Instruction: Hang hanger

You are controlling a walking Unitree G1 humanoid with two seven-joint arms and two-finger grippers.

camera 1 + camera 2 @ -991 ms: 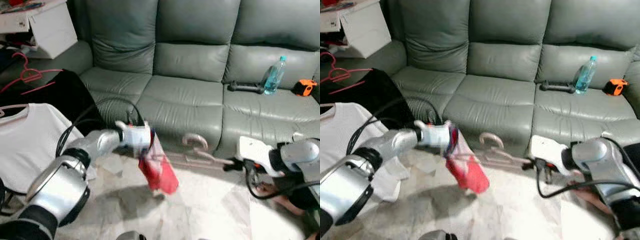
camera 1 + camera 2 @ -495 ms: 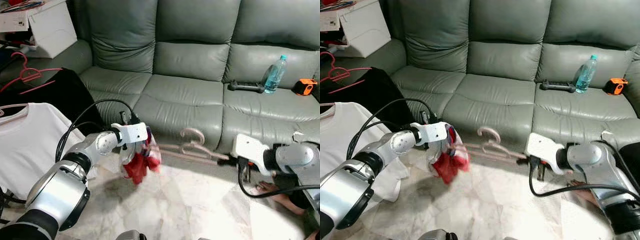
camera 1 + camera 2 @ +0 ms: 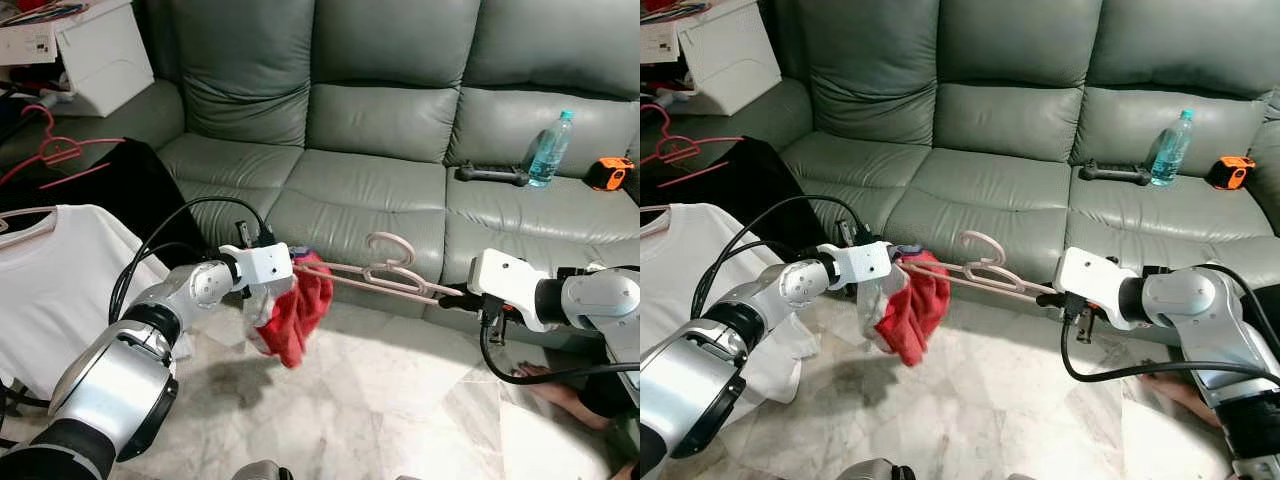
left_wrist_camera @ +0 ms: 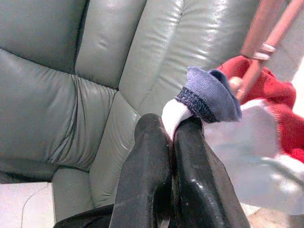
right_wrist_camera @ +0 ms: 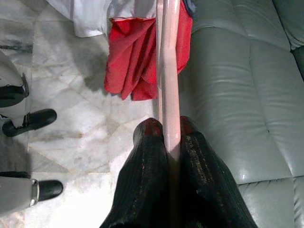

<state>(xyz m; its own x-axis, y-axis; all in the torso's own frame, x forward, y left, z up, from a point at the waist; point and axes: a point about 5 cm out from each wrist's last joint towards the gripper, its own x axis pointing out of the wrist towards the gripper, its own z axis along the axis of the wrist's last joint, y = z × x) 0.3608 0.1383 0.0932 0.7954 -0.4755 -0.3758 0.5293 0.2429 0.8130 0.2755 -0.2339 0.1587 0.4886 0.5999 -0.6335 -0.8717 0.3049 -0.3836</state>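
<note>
A pink hanger hangs level in the air in front of the grey sofa, hook up. One end of it lies across a red, white and blue garment that droops toward the floor. My left gripper is shut on the garment's blue-edged collar. My right gripper is shut on the hanger's other end, and the pink bar runs straight out from between its fingers to the red cloth.
A water bottle, a black bar and an orange tape measure lie on the sofa's right seat. At left are a white T-shirt, dark cloth and red hangers. A person's foot rests at lower right.
The hanger has come up and now stretches level between both grippers. The red garment swung back under the left gripper and hangs straighter; the right gripper rose slightly.
</note>
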